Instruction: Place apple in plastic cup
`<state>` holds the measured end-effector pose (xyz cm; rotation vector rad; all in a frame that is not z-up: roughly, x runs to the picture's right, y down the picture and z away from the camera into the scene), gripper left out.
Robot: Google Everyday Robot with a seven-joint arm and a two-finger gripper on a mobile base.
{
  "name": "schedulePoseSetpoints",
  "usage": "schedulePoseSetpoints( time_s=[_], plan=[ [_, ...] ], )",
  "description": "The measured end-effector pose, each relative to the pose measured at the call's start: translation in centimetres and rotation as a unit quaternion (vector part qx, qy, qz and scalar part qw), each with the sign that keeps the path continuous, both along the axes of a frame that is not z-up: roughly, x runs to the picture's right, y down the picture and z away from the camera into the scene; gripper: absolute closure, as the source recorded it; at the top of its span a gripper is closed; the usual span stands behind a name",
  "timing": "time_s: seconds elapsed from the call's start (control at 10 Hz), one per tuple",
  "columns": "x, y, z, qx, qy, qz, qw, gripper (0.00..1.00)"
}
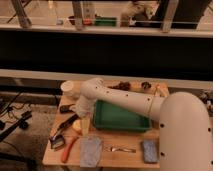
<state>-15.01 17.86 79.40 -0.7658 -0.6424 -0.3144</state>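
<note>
I see the gripper low at near left, fingers wide; apple lies just left of them, cup farther back.

1. A wooden table carries everything.
2. Middle: a green tray.
3. Back left: a white cup.
4. Left: the apple, with the gripper just beside it, low over the table.
5. Front edge: an orange carrot-like thing, a grey cloth, a metal utensil and a blue sponge.

The apple is partly covered by the gripper, poised low over the table's left side. The arm is cut off at the right edge.
</note>
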Motion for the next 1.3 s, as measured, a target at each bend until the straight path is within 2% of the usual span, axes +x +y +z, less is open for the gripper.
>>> schedulePoseSetpoints(
  time_s=[0.2, 0.5, 1.3],
  plan=[
    [0.8, 0.2, 0.3, 0.003, 0.008, 0.015, 0.9998, 0.0],
    [1.2, 0.5, 0.6, 0.007, 0.012, 0.023, 0.9996, 0.0],
    [0.2, 1.2, 1.7, 0.0, -0.009, 0.029, 0.9996, 0.0]
  ],
)
